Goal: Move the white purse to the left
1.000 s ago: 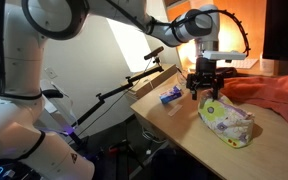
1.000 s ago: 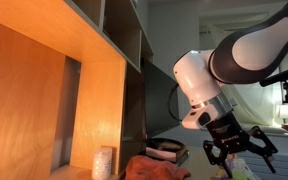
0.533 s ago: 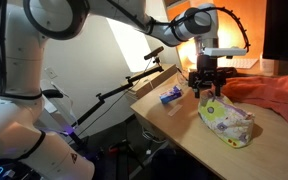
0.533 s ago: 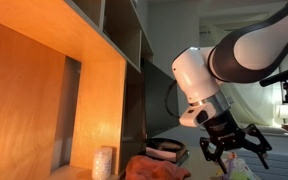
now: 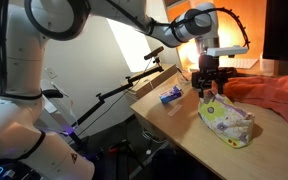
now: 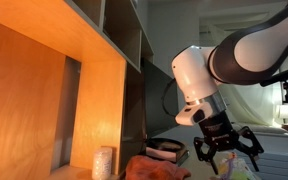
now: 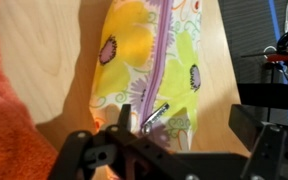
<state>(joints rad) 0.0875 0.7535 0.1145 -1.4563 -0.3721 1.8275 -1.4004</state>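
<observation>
My tool (image 5: 208, 92), fingers apart, hangs over the purse (image 5: 227, 122) at its zipper-pull end. The purse lies ungrasped on the tabletop (image 5: 180, 122) beside the orange cloth (image 5: 274, 95). I judge grasp and leftward move both remain.

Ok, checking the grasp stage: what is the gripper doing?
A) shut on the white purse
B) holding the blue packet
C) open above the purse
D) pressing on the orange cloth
C: the gripper hangs with fingers spread over one end of the white purse, holding nothing.
</observation>
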